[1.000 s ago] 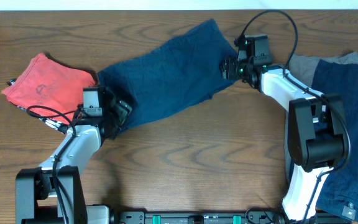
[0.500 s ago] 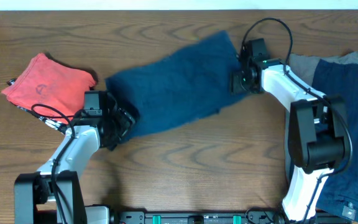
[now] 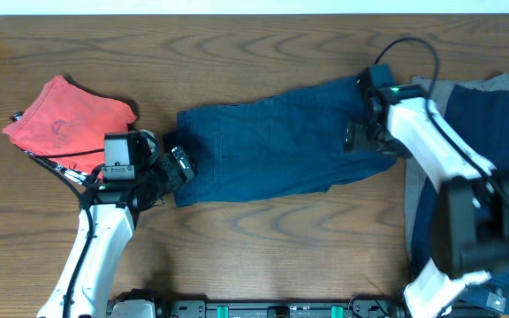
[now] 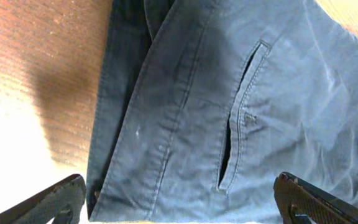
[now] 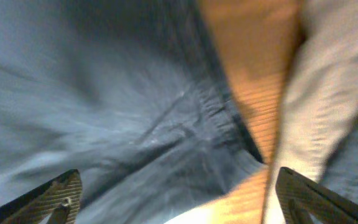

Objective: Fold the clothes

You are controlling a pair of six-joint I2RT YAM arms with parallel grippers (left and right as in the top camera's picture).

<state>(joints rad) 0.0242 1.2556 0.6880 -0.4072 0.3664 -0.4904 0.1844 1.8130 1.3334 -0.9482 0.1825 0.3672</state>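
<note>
Dark navy denim shorts lie spread across the middle of the table, showing a stitched pocket slit in the left wrist view. My left gripper is at their left end, with its jaws wide open and cloth beneath them. My right gripper is over their right end, also with its jaws wide open above the blurred navy cloth. A red garment lies at the far left.
A grey piece and another navy garment are piled at the right edge, under the right arm's base. The grey cloth also shows in the right wrist view. Bare wooden table lies in front of the shorts.
My right arm moved to the right and toward the front. The navy shorts shifted with it and now lie flatter and more level across the table.
</note>
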